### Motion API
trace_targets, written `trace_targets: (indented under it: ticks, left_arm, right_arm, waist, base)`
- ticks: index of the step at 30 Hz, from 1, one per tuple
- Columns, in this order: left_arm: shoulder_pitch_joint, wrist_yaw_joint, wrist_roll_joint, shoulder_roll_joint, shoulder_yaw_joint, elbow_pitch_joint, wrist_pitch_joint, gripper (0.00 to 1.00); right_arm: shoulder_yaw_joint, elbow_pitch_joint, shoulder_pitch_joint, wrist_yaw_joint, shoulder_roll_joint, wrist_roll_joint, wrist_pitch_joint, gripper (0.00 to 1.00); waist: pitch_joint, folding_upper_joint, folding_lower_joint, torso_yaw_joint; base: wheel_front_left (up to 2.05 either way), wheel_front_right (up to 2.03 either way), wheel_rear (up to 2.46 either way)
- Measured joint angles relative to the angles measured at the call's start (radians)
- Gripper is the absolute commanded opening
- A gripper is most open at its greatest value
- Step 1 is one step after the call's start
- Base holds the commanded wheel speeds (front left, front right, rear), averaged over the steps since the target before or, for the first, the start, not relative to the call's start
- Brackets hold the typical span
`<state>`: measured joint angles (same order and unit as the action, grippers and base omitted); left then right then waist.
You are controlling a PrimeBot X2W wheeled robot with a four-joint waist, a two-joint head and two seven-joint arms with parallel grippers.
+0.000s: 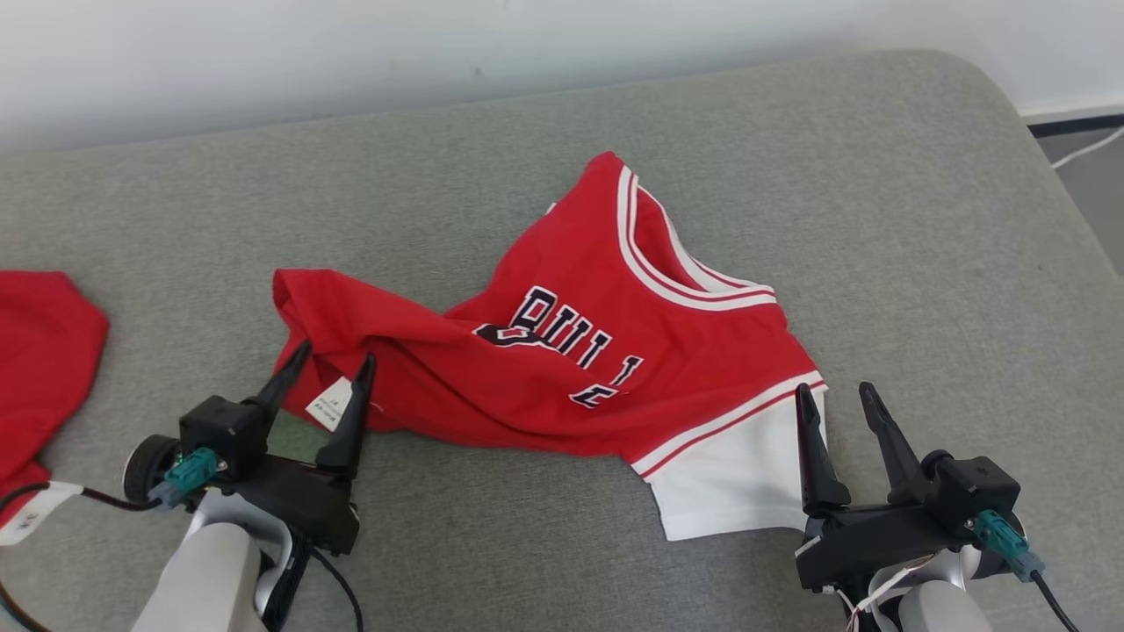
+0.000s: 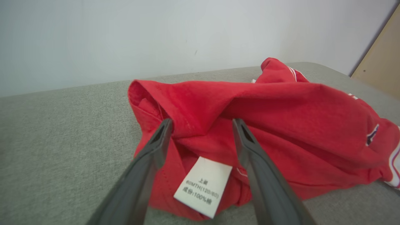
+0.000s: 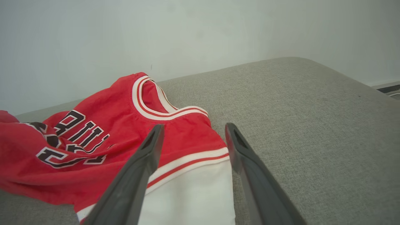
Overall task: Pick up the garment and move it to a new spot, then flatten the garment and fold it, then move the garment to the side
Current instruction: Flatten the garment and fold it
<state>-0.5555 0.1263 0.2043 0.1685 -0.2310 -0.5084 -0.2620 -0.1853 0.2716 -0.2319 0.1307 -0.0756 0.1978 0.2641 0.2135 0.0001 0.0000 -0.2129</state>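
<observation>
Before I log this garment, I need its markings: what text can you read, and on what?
"BULL", remainder folded under: chest of the crumpled red jersey with white trim.
Number beneath it: creased, unreadable.
"上装", "80MTH(120/60)", "成份:100%棉", slightly blurred: its white care label.
White tag at the left edge: too small.

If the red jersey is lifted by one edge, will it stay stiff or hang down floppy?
Probably floppy: the red jersey lies crumpled in soft folds. It would likely drag and bunch rather than slide on the grey fabric surface.
</observation>
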Motion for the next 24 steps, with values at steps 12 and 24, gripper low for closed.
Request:
trace_targets:
  ticks: [12,24]
  left_arm:
    - [-0.023,0.003,-0.002,0.002,0.019,-0.048,0.0,0.0]
    - [-0.018,0.004,0.0,-0.015,0.018,0.001,0.0,0.0]
  right_arm:
    - [0.004,0.002,-0.004,0.0,0.004,0.004,0.0,1.0]
    - [0.019,0.009,0.003,0.0,0.002,0.002,0.0,1.0]
  waist:
    - [0.008,0.0,0.0,-0.022]
    - [-0.02,0.0,0.0,0.01]
  base:
    - [0.0,0.0,0.0]
    - [0.0,0.0,0.0]
